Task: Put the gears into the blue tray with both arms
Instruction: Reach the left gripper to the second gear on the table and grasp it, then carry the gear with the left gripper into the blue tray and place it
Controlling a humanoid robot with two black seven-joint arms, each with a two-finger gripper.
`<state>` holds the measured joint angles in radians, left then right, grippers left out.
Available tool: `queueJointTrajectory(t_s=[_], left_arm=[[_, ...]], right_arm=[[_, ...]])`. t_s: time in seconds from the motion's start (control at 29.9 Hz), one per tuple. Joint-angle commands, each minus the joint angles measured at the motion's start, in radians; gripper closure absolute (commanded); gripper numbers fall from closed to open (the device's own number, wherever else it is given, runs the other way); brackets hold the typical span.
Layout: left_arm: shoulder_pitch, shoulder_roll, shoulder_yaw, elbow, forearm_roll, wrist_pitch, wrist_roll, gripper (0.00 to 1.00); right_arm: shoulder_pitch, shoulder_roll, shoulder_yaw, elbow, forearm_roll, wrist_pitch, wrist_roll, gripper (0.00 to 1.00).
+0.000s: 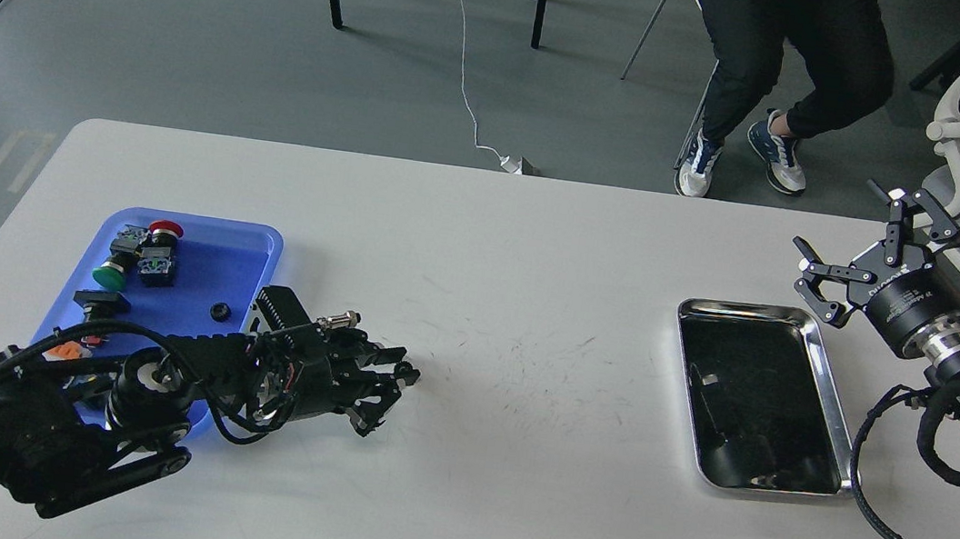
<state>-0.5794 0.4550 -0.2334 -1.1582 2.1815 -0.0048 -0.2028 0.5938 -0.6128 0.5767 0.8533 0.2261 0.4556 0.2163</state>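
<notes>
Open table between two trays, crowding at the left

A wide bare stretch of the white table (530, 312) is left open between the blue tray (251, 234) and the steel tray (825, 367), and no object is seen on it. The blue tray's near part is covered by the left arm (155, 376), and its far left corner is taken up by push-buttons (139, 251); free floor is left in its far right part, around one small gear (220, 310). The steel tray's inside is unobstructed from above; the right gripper (847, 260) is held beyond its far right corner.
</notes>
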Motion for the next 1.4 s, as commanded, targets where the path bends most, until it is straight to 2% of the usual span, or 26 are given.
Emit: queueJointTrajectory(t_s=[0.0,0.2,0.4,0.5,0.7,0.8,1.04,1.37], left_arm=[[-0.002,0.014,-0.004,-0.012,0.000,0.011,-0.001,0.94],[-0.028,0.114,-0.021,-0.099,0.000,0.043,0.000,0.94],[-0.065,0.313,-0.066,-0.233,0.000,0.054,-0.007,0.94],[-0.063,0.402,-0.078,-0.248,-0.034,0.078,-0.020,0.94],[-0.013,0.534,-0.064,-0.232,-0.161,0.169,-0.078,0.94],[0.050,0.545,-0.063,-0.195,-0.172,0.219,-0.102,0.94],[0.128,0.519,-0.061,-0.057,-0.178,0.316,-0.130,0.94],[0.159,0.427,-0.061,0.098,-0.181,0.364,-0.159,0.94]], right_arm=[[0.001,0.007,0.000,0.001,-0.001,0.000,0.000,0.05],[0.001,0.007,0.000,0.003,-0.001,0.000,0.000,0.05],[0.001,0.008,0.000,0.003,-0.001,0.000,0.000,0.05],[0.003,0.007,0.000,0.007,-0.002,0.006,0.000,0.05],[0.004,0.007,0.000,0.007,-0.004,0.006,0.000,0.05],[0.003,0.007,0.000,0.007,-0.005,0.006,-0.002,0.05],[0.006,0.008,0.000,0.007,-0.017,0.003,-0.002,0.05],[0.001,-0.002,0.000,0.007,-0.033,0.005,-0.002,0.05]])
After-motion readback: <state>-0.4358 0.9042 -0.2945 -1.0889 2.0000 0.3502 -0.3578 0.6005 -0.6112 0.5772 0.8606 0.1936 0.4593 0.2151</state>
